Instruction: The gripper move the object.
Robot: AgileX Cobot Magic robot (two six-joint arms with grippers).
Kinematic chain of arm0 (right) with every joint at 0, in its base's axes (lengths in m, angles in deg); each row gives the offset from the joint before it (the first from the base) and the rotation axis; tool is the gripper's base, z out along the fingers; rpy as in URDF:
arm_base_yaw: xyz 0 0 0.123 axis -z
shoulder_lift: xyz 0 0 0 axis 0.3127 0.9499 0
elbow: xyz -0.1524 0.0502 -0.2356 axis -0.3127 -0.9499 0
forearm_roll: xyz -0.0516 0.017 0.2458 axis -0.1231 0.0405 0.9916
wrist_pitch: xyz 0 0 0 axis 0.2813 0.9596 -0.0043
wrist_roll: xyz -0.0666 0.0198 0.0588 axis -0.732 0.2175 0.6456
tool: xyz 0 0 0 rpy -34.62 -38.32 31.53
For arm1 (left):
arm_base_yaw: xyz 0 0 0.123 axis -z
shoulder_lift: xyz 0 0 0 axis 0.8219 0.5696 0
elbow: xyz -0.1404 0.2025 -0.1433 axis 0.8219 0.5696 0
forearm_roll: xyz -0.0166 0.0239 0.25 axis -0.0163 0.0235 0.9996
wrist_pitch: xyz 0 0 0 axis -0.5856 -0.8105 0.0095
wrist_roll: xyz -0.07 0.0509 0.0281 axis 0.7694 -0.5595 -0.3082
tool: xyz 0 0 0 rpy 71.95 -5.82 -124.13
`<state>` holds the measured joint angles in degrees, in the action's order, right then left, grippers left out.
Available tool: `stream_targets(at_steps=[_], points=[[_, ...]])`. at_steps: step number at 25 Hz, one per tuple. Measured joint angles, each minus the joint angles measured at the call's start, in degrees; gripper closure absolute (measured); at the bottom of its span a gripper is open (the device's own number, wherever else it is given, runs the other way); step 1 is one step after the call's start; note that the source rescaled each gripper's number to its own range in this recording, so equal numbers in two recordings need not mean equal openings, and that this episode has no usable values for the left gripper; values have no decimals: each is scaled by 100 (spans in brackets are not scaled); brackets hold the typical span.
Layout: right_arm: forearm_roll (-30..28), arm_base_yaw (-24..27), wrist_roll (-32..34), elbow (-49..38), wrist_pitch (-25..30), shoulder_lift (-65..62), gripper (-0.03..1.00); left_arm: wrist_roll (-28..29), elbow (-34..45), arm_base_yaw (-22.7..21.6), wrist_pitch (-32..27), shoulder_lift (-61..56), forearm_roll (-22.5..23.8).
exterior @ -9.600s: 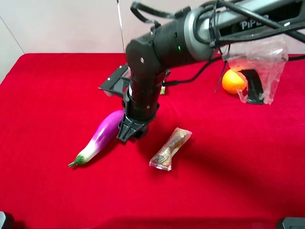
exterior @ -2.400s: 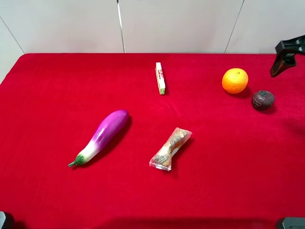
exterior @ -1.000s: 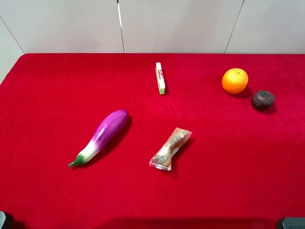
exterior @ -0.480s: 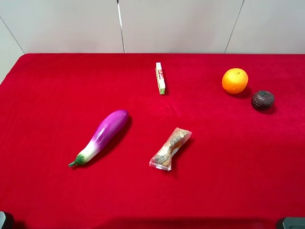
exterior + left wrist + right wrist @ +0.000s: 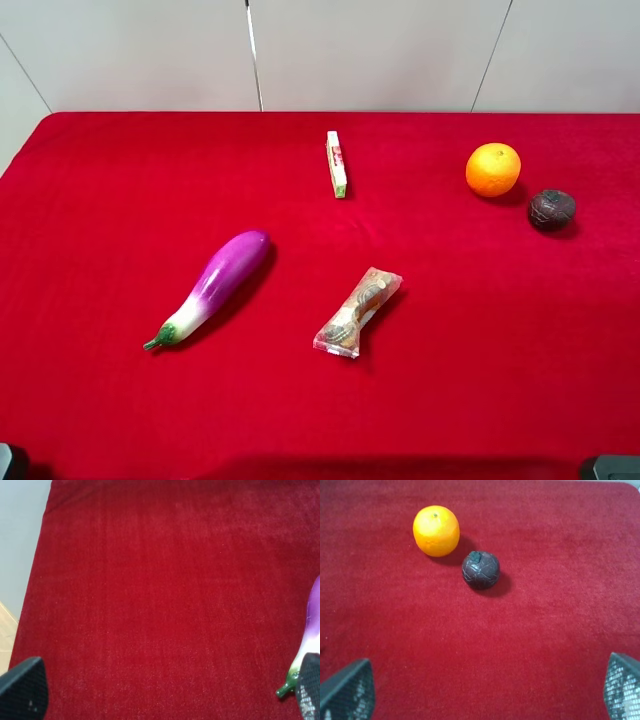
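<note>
Dark brown wrinkled ball (image 5: 552, 209) lying free at right of frame beside round orange fruit (image 5: 493, 169), apparently already moved; right hand (image 5: 480, 692) wide open, empty.

My right arm, which had filled the centre of the exterior high view over the eggplant (image 5: 211, 282), withdrew toward the upper right and left that frame entirely. The clear bag it had carried near the orange (image 5: 493, 169) went with it. The object (image 5: 552, 209) appeared just beside the orange, lower right.
</note>
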<state>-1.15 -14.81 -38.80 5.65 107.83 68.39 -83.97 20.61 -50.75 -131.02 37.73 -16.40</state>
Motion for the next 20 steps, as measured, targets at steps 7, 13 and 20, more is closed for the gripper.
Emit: stream_targets(at_steps=[7,13,20], points=[[17,-6,0,-368,-194,-516,-3,0,0,0,0,0,0],[18,-221,19,-374,-269,-523,-3,0,0,0,0,0,0],[-4,-445,124,-589,-609,-523,-3,0,0,0,0,0,0]])
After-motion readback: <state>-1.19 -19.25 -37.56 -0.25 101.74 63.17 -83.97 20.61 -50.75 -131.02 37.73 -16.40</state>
